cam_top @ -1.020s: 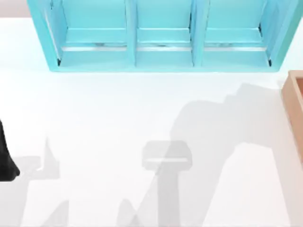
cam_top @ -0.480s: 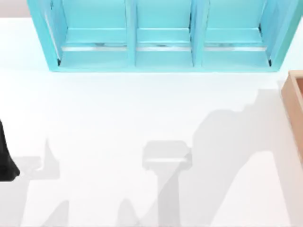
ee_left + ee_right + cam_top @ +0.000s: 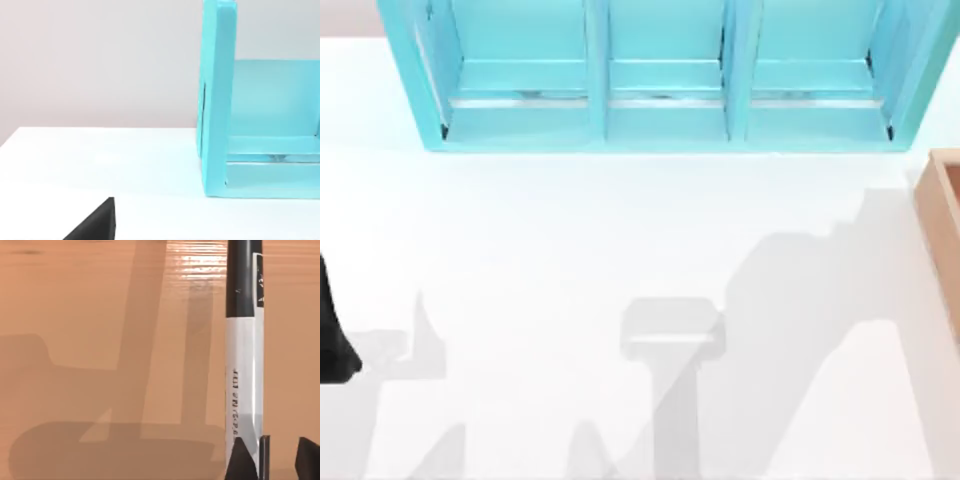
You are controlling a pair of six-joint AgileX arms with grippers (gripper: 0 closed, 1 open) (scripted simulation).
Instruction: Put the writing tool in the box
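The writing tool [image 3: 244, 365], a slim marker with a black end and a white-grey labelled barrel, lies on the tan floor of the box [image 3: 100, 340]. My right arm's shadow falls beside it on that floor. My right gripper [image 3: 272, 462] is open at the marker's near end, with one dark fingertip over it and the other well to the right. In the top view a corner of the box [image 3: 942, 225] shows at the table's right edge. My left arm [image 3: 332, 335] rests parked at the table's left edge, and a dark part of my left gripper [image 3: 95, 225] sits low over the white table.
A large turquoise shelf unit [image 3: 665, 110] with three compartments stands along the back of the table, and its end wall [image 3: 217, 100] rises close to the left arm. Grey arm shadows lie across the white table [image 3: 540, 230].
The right arm's shadow on the table slid to the right towards the box over the first half second, then held still. The left arm has not moved.
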